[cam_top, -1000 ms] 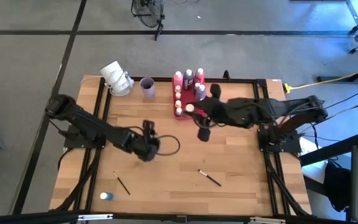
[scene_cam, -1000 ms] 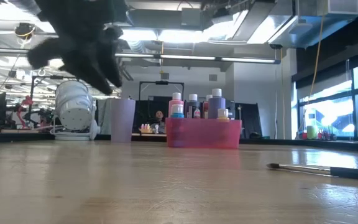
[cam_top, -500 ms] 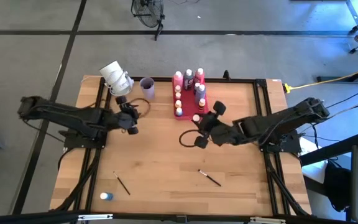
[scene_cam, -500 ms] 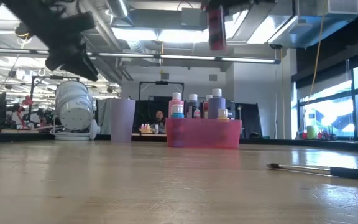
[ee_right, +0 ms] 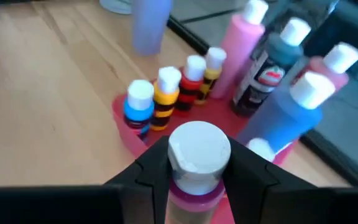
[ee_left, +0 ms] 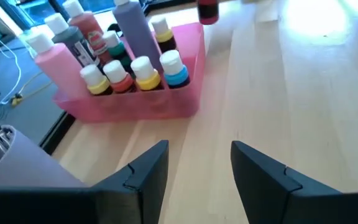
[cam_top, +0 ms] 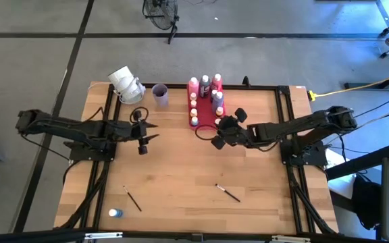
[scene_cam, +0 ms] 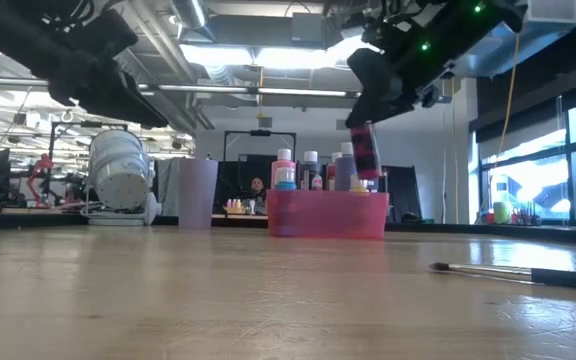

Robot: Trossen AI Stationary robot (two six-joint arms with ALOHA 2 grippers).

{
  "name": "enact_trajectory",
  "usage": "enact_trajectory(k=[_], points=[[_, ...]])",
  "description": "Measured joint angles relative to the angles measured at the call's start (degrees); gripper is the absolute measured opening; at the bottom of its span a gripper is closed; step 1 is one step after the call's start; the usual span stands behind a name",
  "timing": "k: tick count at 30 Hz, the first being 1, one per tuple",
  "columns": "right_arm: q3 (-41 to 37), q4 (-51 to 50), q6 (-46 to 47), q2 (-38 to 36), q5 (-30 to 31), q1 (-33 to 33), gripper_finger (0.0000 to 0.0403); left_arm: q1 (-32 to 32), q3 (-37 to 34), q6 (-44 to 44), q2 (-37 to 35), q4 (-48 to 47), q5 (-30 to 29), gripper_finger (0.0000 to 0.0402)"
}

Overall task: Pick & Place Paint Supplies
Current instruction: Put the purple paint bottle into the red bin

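Since the earlier frames, the right gripper (cam_top: 219, 128) has been lowered toward the near end of the tray (cam_top: 205, 123), and the left gripper (cam_top: 142, 132) has been drawn back toward the left side. A bottle (ee_right: 194, 163) is clamped between the right fingers (ee_right: 149, 165), its white cap up and its pink-red body below. In the low view the bottle (scene_cam: 365, 149) is seen hanging above the tray (scene_cam: 327, 216), slightly tilted, not yet set down. It is judged to be held there so that it can be lowered into a free place at the near end of the tray, at 6 o'clock from the other bottles.

The left gripper is held with its fingers (ee_left: 146, 172) apart and nothing between them; it waits at 9 o'clock from the tray, below the cup (cam_top: 159, 94).

Bottles already stand in the tray: tall pink, dark and purple ones behind, small ones with yellow, red and blue collars in front. On the table, two brushes (cam_top: 227, 193) (cam_top: 133, 199) and a blue bottle (cam_top: 115, 212) are left at 6 and 7 o'clock, well apart from the tray.
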Motion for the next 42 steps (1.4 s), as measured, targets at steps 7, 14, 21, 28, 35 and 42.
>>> enact_trajectory(k=[7,14,21,28,35,42], points=[[-1.58,-0.49,-1.6,-0.33,5.37,-2.98,0.0119,0.0,-1.99,-2.03,0.01,3.12,0.17,0.0169],[-1.59,0.04,-1.6,0.11,3.42,-4.79,0.0119,0.0,-2.3,-2.28,0.01,3.1,0.15,0.0169],[-7.95,15.79,-4.57,0.48,0.6,-5.25,0.0119,0.0,-2.3,-2.29,0.03,3.1,0.15,0.0169],[-18.42,35.23,-4.91,0.48,3.12,-5.41,0.0119,0.0,-2.3,-3.41,0.03,3.14,1.35,0.0169],[-22.19,39.82,-3.82,0.48,2.44,-6.59,0.0119,0.0,-2.3,-5.17,0.03,3.14,1.66,0.0169],[-22.96,39.02,-0.78,0.48,-0.44,-8.39,0.0119,0.0,-2.3,-5.73,0.05,3.39,1.66,0.0169]])
